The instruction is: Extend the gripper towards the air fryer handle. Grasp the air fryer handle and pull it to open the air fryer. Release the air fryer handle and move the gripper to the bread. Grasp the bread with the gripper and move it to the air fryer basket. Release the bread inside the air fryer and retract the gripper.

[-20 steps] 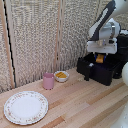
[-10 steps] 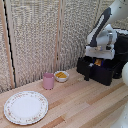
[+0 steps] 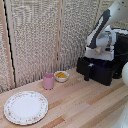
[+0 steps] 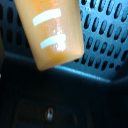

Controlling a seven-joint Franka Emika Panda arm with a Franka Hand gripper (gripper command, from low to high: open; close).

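Change since the earlier frames: the white arm has shifted slightly lower over the pulled-out drawer; the tabletop items have not moved.

Gripper point(image 3: 96, 56): white flat block at the end of the white arm, positioned directly above the open air fryer basket point(image 3: 95, 70). In the exterior view the fingers are hidden below the block; the wrist view shows the bread filling the upper part of the picture close to the camera, but the fingers have opened wide and released it.

Bread point(image 4: 50, 32): golden-orange oblong piece with two pale stripes, tilted, over the perforated black floor point(image 4: 102, 37) of the basket. Not discernible in the exterior view.

Air fryer point(image 3: 119, 47): large glossy black appliance at the exterior view's right, behind the arm. Its drawer stands pulled out toward the exterior view's left, handle point(image 3: 86, 75) on the front face.

Tabletop point(image 3: 80, 105): light wood planks.

Pink cup point(image 3: 48, 81): upright, near the slatted backdrop.

Small white bowl point(image 3: 61, 76): yellow-orange contents, just beside the cup, between the cup and the drawer.

Patterned plate point(image 3: 26, 106): round, white with a decorated rim, at the exterior view's lower left, well apart from the fryer.
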